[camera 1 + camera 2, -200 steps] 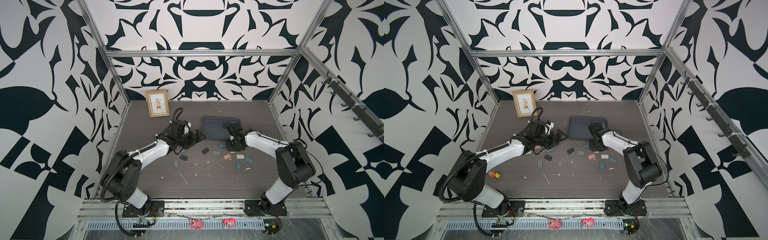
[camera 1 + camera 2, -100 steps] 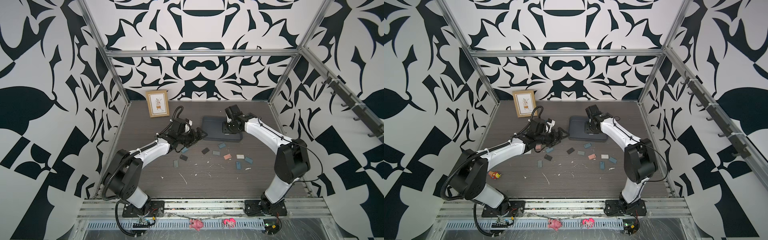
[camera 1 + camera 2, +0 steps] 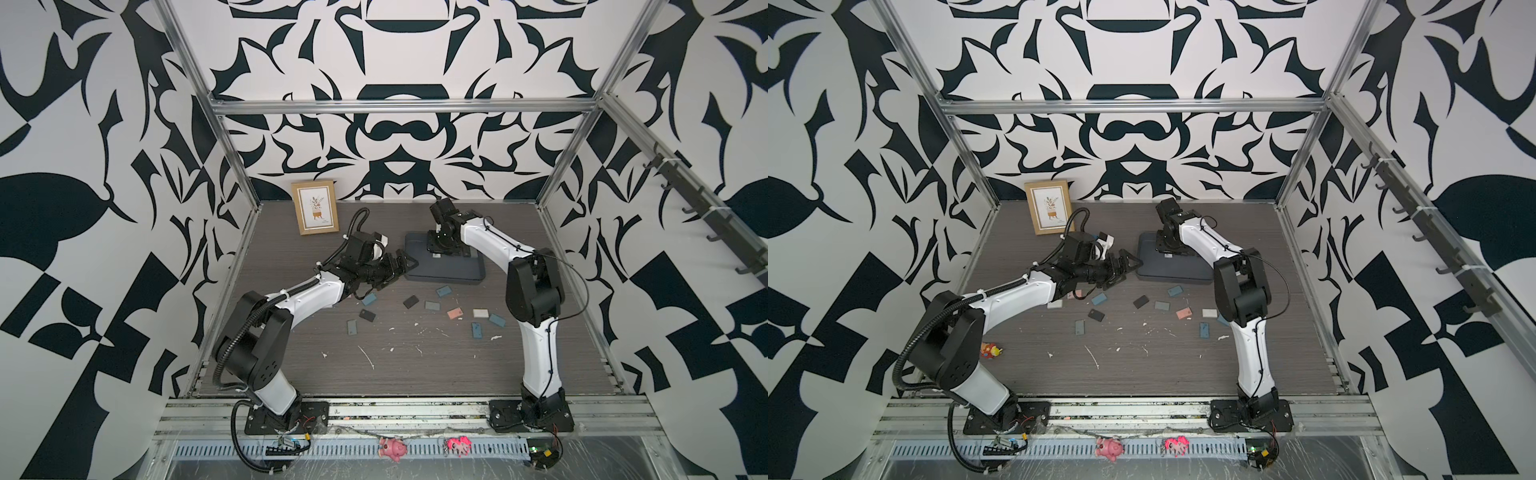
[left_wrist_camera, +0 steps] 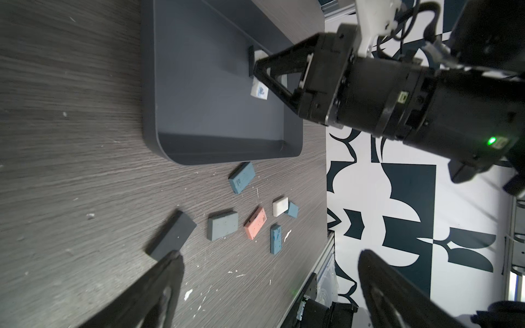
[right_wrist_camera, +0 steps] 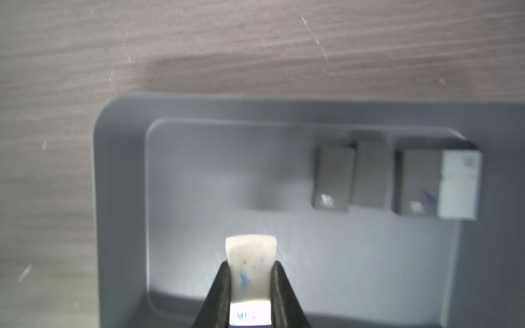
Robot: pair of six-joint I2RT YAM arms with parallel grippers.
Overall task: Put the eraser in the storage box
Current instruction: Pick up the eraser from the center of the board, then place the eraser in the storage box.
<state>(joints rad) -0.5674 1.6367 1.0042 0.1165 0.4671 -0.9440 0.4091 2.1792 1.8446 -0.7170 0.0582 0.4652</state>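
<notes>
Tabletop: eraser over storage box

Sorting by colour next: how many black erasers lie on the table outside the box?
2. One black eraser lies in front of the storage box; the other black eraser lies nearer the left arm, which may hide more.

Left arm: stretched forward, low, jaws wide apart. Right arm: elbow raised, wrist bent downward, jaws clamped on white eraser.

Slate-grey storage box; white eraser, blue smudges; grey woodgrain table; black-white patterned walls.
</notes>
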